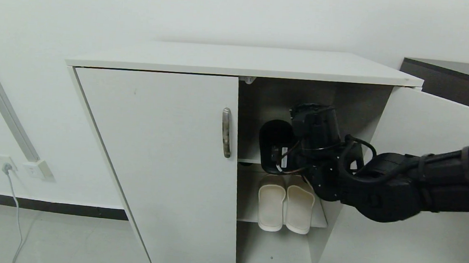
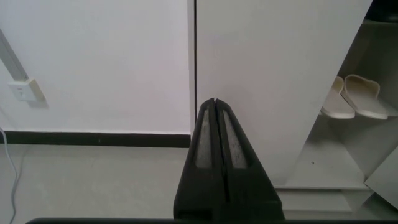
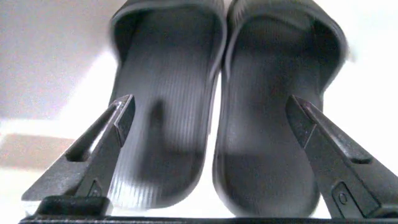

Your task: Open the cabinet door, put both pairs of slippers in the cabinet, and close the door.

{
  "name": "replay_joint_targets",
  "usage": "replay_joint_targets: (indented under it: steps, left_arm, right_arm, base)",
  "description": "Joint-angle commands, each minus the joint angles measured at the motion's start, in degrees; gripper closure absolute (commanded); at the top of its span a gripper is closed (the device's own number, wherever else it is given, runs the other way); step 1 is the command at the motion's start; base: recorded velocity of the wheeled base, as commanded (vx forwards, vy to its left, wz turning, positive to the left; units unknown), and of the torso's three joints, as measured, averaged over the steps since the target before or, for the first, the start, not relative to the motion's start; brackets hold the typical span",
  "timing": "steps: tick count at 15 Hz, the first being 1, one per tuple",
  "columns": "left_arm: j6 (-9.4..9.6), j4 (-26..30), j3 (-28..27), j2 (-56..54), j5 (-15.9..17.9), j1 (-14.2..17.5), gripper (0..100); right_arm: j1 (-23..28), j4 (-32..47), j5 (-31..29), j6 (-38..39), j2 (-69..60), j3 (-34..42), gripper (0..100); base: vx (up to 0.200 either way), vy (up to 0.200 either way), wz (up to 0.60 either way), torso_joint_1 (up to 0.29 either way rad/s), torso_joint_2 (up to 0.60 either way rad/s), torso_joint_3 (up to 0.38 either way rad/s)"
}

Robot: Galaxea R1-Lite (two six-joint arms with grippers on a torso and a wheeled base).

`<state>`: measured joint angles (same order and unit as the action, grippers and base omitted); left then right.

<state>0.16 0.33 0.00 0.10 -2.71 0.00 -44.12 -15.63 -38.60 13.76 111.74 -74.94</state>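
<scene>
The white cabinet has its right door swung open and its left door closed. A pair of white slippers lies side by side on the lower shelf. A pair of black slippers rests on the upper shelf. My right gripper is inside the cabinet at the black pair, open, with one finger on each outer side of the pair. My left gripper is shut on nothing, low in front of the closed left door.
The left door carries a metal handle at its inner edge. A wall socket with a cable sits low on the wall to the left. A dark desk stands behind the open door. Bare floor lies before the cabinet.
</scene>
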Motion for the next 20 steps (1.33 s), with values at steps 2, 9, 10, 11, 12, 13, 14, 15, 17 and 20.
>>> replay_joint_targets:
  steps: [2, 9, 10, 11, 12, 13, 14, 15, 17, 20]
  left_arm:
    - [0.02, 0.02, 0.0, -0.01, -0.02, 0.0, 100]
    - [0.11, 0.02, 0.0, -0.01, 0.07, 0.0, 100]
    - [0.11, 0.02, 0.0, -0.01, 0.07, 0.0, 100]
    - [0.11, 0.02, 0.0, -0.01, 0.07, 0.0, 100]
    - [0.11, 0.02, 0.0, -0.01, 0.07, 0.0, 100]
    - [0.11, 0.02, 0.0, -0.01, 0.07, 0.0, 100]
    - [0.11, 0.02, 0.0, -0.01, 0.07, 0.0, 100]
    - [0.11, 0.02, 0.0, -0.01, 0.07, 0.0, 100]
    - [0.02, 0.02, 0.0, -0.01, 0.07, 0.0, 100]
    - [0.02, 0.02, 0.0, -0.01, 0.16, 0.0, 100]
  right_arm:
    - [-2.73, -4.32, 0.89, 0.04, -6.97, 9.54, 0]
    - [-4.75, -19.35, 7.66, -0.49, -6.62, 22.29, 100]
    - [-5.1, -19.79, 7.57, -0.58, -6.36, 22.38, 100]
    - [-5.89, -20.85, 7.04, -0.93, -5.39, 22.38, 100]
    - [-6.24, -21.55, 6.87, -1.11, -4.95, 22.38, 100]
    - [-6.33, -22.08, 6.87, -1.11, -4.25, 22.38, 100]
    - [-6.33, -22.96, 6.78, -1.11, -3.46, 22.46, 100]
    - [-6.33, -24.8, 6.78, -1.11, -2.32, 22.55, 100]
    - [-6.24, -26.82, 6.43, -2.95, -1.61, 23.34, 100]
    - [-6.16, -31.83, 5.55, -6.2, -1.44, 26.24, 100]
  base:
    - [0.0, 0.0, 0.0, 0.0, 0.0, 0.0]
    - [0.0, 0.0, 0.0, 0.0, 0.0, 0.0]
    - [0.0, 0.0, 0.0, 0.0, 0.0, 0.0]
    - [0.0, 0.0, 0.0, 0.0, 0.0, 0.0]
    - [0.0, 0.0, 0.0, 0.0, 0.0, 0.0]
    - [0.0, 0.0, 0.0, 0.0, 0.0, 0.0]
    - [0.0, 0.0, 0.0, 0.0, 0.0, 0.0]
    - [0.0, 0.0, 0.0, 0.0, 0.0, 0.0]
    - [0.0, 0.0, 0.0, 0.0, 0.0, 0.0]
    - [0.0, 0.0, 0.0, 0.0, 0.0, 0.0]
